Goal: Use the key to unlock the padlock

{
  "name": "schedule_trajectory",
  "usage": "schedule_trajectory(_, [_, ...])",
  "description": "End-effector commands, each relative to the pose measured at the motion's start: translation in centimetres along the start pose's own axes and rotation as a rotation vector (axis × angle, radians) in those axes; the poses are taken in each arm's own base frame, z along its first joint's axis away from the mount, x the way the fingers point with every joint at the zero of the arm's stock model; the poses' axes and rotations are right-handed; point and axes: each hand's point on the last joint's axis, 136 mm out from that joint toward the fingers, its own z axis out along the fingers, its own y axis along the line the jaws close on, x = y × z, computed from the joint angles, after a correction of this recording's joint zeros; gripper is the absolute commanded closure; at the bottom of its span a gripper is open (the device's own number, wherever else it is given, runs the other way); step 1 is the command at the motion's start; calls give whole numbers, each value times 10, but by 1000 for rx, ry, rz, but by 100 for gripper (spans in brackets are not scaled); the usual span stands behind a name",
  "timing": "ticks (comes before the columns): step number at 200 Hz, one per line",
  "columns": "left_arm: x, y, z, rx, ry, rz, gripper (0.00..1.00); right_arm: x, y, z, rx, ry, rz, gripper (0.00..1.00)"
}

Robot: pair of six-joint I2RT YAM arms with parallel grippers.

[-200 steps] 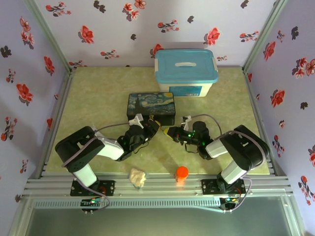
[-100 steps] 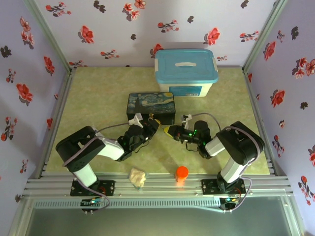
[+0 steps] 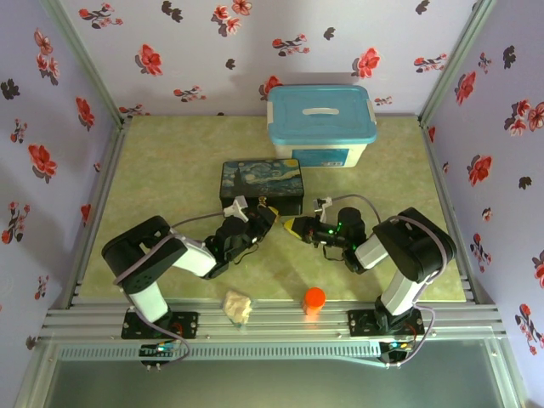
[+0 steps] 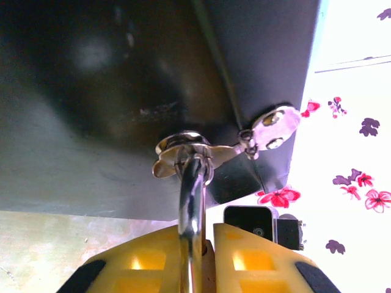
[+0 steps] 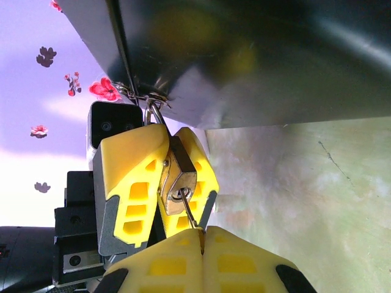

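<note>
**One padlock, one key, two grippers, all bunched at the front of the painted box**

Going left to right in the top view, there's one pale crumpled lump (image 3: 238, 305) at the lower middle, on the table (image 3: 161, 170) near its front edge. Up from that, at the centre of the frame, is one starry-night box (image 3: 261, 182). The left gripper (image 3: 260, 217) is tucked right under its front wall.

That gripper is clenched on the padlock (image 5: 179, 183). In the right wrist view, the brass body sits squeezed between its two yellow fingers (image 5: 131, 177). The left wrist view shows the silver shackle (image 4: 192, 201) running up from between the fingers and through the box's hasp (image 4: 183, 149).

Just right of centre, the right gripper (image 3: 294, 227) points nose-to-nose at the left one. It's pinched tight on the single key (image 5: 190, 213), and the thin shaft runs from its fingertips up into the keyhole on the padlock's bottom face.

Further right along the bottom there's one orange cylinder (image 3: 314, 298), well apart from the lock. One white bin with a blue lid (image 3: 321, 123) sits at upper centre-right, behind the box.
</note>
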Motion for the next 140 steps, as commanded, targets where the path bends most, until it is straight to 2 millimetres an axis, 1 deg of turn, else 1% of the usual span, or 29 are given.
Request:
schedule_trajectory(1, [18,-28,4,102,88,6,100,-6,40,2,-123,7,-108,100])
schedule_trajectory(38, [19,-31,3,107,97,15,100,-9,45,0,-128,-18,-128,100])
schedule_trajectory(86, [22,-36,1,125,113,10,100,-17,29,5,-96,-22,-95,100])
schedule_trajectory(116, [27,-39,1,132,131,14,100,-25,33,2,-103,-48,-103,100])
schedule_trajectory(140, [28,-39,1,134,136,14,100,-30,30,2,-100,-52,-82,100])
